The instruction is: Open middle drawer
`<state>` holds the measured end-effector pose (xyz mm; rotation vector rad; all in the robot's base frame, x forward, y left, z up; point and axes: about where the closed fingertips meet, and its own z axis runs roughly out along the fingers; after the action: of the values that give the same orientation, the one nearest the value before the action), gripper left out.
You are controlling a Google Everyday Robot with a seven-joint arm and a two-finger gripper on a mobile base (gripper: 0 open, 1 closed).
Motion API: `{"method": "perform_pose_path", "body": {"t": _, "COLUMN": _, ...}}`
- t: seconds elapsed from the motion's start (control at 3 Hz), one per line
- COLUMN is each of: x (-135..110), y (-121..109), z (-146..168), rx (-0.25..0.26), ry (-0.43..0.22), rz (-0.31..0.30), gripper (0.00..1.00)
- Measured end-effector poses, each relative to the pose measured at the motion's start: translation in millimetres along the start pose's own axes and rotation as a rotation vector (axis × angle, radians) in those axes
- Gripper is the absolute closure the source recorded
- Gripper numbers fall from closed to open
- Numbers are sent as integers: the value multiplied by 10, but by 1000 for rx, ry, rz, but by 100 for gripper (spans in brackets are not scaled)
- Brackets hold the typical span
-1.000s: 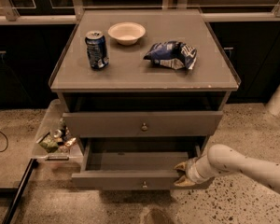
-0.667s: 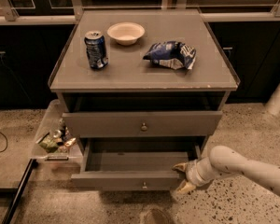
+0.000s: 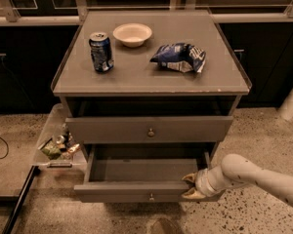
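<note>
1 tan-tipped claw (image 3: 191, 186) clasps the flat grey middle drawer (image 3: 122, 191) at right.

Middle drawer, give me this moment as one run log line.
middle drawer: pulled out | gripper: at right end of its front

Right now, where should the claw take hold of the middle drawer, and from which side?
Probably the right end of the middle drawer front, approached from above and the right. The claw sits at the front's right end.
</note>
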<state>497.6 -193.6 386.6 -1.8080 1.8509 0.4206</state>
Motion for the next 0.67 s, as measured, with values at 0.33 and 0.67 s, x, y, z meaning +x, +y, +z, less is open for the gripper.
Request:
{"method": "perform_pose_path", "body": {"t": 0.33, "x": 10, "y": 68, "z": -13, "rx": 0, "ry": -10, "rz": 5, "gripper": 100}}
{"method": "perform_pose_path", "body": {"t": 0.67, "x": -7, "y": 68, "z": -4, "rx": 0, "ry": -11, "rz": 5, "gripper": 81}}
